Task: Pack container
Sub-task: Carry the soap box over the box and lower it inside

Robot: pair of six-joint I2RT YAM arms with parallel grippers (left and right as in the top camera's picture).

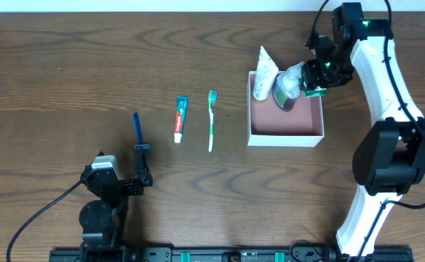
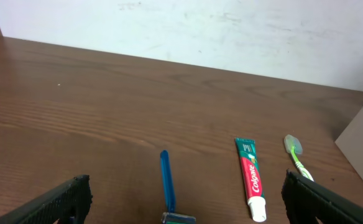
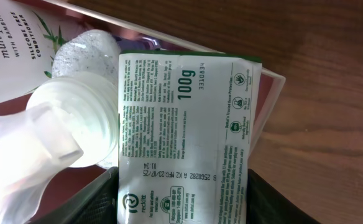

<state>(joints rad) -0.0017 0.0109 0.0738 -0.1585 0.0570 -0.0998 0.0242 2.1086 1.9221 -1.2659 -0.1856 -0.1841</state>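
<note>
Right fingers (image 3: 278,208) are clamping soap packet (image 3: 188,137) over container (image 1: 285,140)
Lowering it at the bottle's (image 1: 289,86) 3 o'clock is looking safest

Right wrist | we see our right gripper (image 3: 184,208) clamping a white-and-green printed soap packet (image 3: 188,124) | packet over the pink-floored white-walled cardboard box (image 3: 275,81) | clear plastic bottle (image 3: 69,130) and white conditioner tube (image 3: 13,43) inside it | brown wooden table (image 3: 306,37) beyond
</note>
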